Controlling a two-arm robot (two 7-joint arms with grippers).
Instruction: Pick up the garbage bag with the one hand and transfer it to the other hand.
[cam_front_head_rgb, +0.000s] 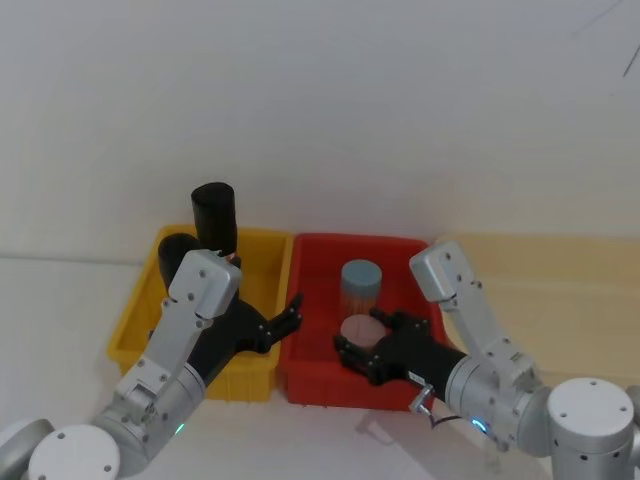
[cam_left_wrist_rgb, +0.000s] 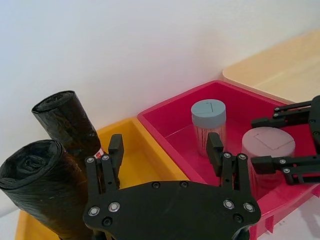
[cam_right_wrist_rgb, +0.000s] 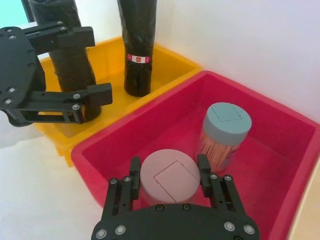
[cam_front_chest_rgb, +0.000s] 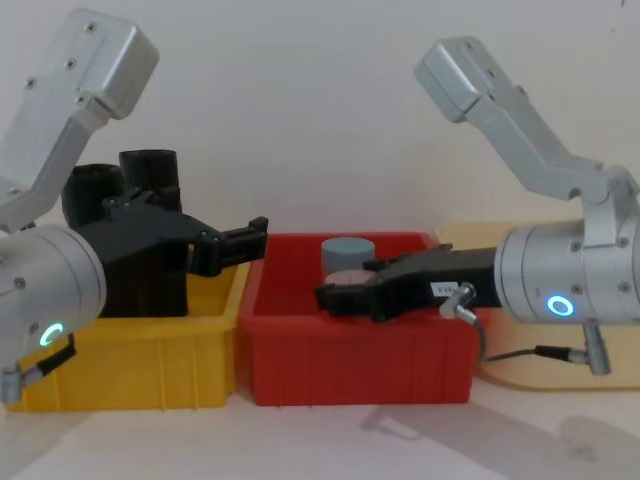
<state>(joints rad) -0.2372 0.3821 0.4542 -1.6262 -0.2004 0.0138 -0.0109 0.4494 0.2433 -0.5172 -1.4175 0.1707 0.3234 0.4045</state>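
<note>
Reaching step: left hand (cam_left_wrist_rgb: 165, 142) (fingers apart) sat beside the bag (cam_left_wrist_rgb: 35, 175); next, stay open and still. Right hand (cam_right_wrist_rgb: 168, 162) gripped the pink-lidded jar.

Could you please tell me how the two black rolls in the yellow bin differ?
The stickered roll bears a small red-and-white label; the garbage bag is plain. The garbage bag stands nearest the open left claw; the stickered roll stands farther back. Both are black, crinkled and upright in the yellow bin.
</note>
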